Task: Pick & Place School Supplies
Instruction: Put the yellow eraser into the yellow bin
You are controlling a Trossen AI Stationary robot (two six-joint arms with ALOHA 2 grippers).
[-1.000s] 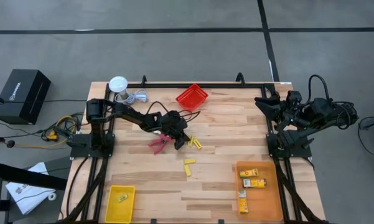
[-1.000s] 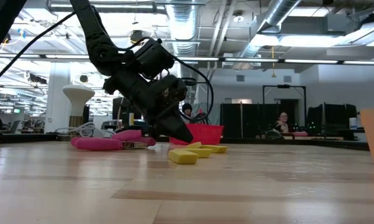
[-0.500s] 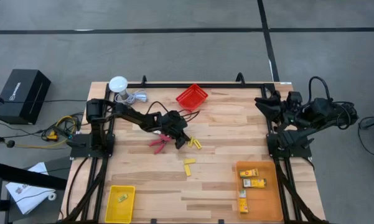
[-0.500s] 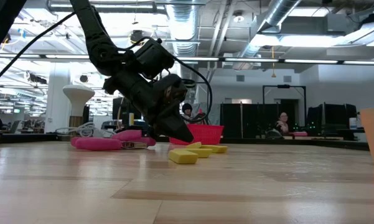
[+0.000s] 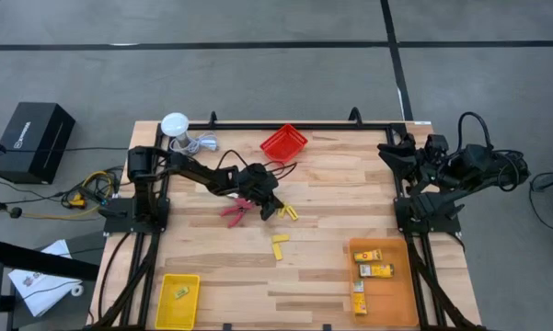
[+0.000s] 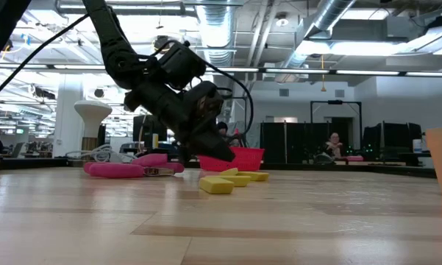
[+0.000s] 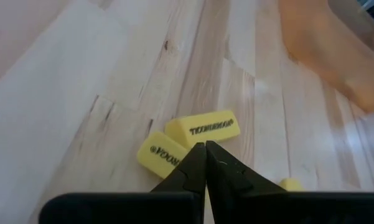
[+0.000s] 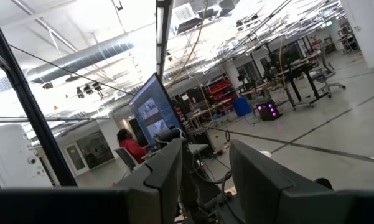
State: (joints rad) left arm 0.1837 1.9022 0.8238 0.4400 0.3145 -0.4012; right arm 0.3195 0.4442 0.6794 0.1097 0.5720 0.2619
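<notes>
Two yellow pieces (image 5: 288, 212) lie side by side on the table's middle, and they also show in the left wrist view (image 7: 202, 129). Two more yellow pieces lie nearer the front. My left gripper (image 5: 277, 210) is shut, and its fingertips (image 7: 198, 155) slant down just above the pair; in the low view they (image 6: 244, 157) stand clear of the table. The red-handled scissors (image 5: 235, 211) lie flat just left of it. My right gripper (image 8: 205, 148) is folded back at the table's right edge (image 5: 397, 153), open and holding nothing.
A red bin (image 5: 284, 142) stands at the far middle and a yellow bin (image 5: 178, 300) with one small piece at the near left. An orange bin (image 5: 379, 280) at the near right holds yellow-orange boxes (image 5: 374, 269). A white round object with a cable (image 5: 176, 125) sits at the far left corner.
My left gripper, still shut, has tipped its fingertips a little up off the table and toward the right, over the pair of yellow pieces. The pieces and the scissors lie where they were.
</notes>
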